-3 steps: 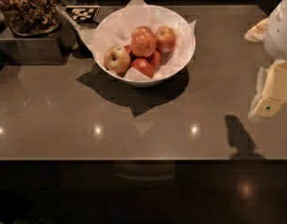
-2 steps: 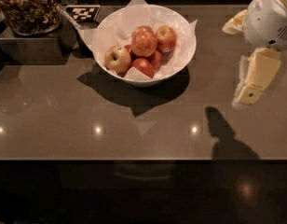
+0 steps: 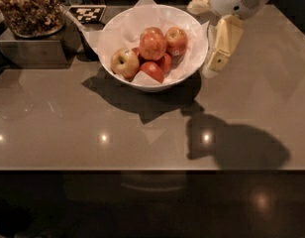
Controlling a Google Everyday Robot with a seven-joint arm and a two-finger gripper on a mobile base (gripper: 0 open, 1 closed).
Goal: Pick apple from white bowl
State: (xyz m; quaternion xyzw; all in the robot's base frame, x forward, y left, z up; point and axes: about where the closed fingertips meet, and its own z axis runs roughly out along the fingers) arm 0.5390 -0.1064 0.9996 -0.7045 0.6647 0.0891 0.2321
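Observation:
The white bowl [image 3: 188, 69], lined with crumpled white paper, stands at the back middle of the table. The large red-orange apple [image 3: 152, 44] lies on top at its centre. A yellow-green apple [image 3: 124, 62] lies to its left, and smaller red apples [image 3: 153, 71] lie around it. My gripper [image 3: 204, 36] hangs just right of the bowl's right rim, above the table. Its two yellow fingers [image 3: 223, 42] are spread apart and hold nothing. It is not touching the apple.
A dark container of brown snacks [image 3: 28, 9] stands on a grey box [image 3: 31, 51] at the back left. A black-and-white tag card [image 3: 88, 13] lies left of the bowl's back rim. The grey table [image 3: 93, 133] ends at a front edge near the bottom of the view.
My gripper has moved left and toward the back, from the table's right edge to right beside the bowl's rim. The bowl and apples have not moved.

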